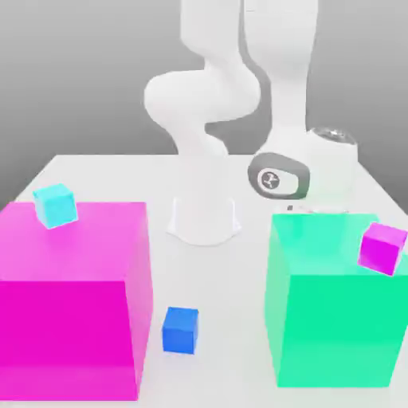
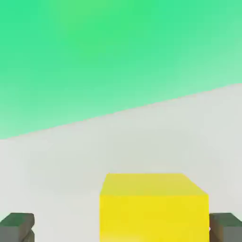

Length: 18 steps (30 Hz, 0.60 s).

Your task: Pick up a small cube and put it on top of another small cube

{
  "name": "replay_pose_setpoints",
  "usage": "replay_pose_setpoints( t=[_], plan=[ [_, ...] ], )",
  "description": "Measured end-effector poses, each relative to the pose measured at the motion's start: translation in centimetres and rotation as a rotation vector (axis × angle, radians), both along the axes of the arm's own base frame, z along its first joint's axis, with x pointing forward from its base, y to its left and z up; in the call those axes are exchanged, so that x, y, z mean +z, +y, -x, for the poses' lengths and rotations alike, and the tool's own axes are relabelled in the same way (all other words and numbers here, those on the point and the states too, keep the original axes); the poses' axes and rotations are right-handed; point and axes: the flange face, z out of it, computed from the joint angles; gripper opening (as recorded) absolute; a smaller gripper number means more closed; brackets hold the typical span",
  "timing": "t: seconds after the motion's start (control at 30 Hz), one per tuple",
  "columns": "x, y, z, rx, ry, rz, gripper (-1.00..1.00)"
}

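**Desk:** Where does the arm stand?

**Caption writer:** The white robot arm (image 1: 239, 80) bends low behind the big green block (image 1: 335, 303), which sits on the white table (image 1: 111, 171) toward the exterior view's right edge. In the hand view the gripper (image 2: 121, 229) hangs with its jaws spread wide and empty, one dark fingertip (image 2: 16, 226) on each side of the yellow cube (image 2: 153, 208). The right fingertip stands right at the cube's flank, the left one well away from it.

**Desk:** And the cube itself?

**Caption writer:** It rests flat on the table, close behind the green block, whose wall rises just beyond it in the hand view.

**Desk:** The target?

**Caption writer:** The light cyan cube (image 1: 55, 204) perches tilted at the far left corner of the big magenta block (image 1: 72, 303), well apart from the arm, across the table. A small blue cube (image 1: 181, 329) sits on the table between the two big blocks, and a small magenta cube (image 1: 382, 248) leans at the green block's right top edge.

**Desk:** How should it handle?

**Caption writer:** It looks rigid, light and smooth-sided, so a slip seems the main risk. The best hold is likely on two opposite flat sides, centred, square to the faces. The grasp is not yet made.
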Motion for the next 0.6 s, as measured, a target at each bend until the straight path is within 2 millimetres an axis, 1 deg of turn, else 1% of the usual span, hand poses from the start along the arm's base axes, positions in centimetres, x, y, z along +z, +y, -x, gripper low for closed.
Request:
replay_pose_setpoints(
  t=[0.07,0.1,0.33,0.6],
  plan=[
    [-0.7,-0.4,0.2,0.002,0.005,0.003,0.0],
    [-1.0,-0.6,0.3,0.003,0.008,0.004,-1.0],
    [-1.0,-0.6,0.3,0.003,0.007,0.003,-1.0],
    [1.4,0.5,-0.3,-0.002,-0.007,-0.004,-1.0]
  ],
)
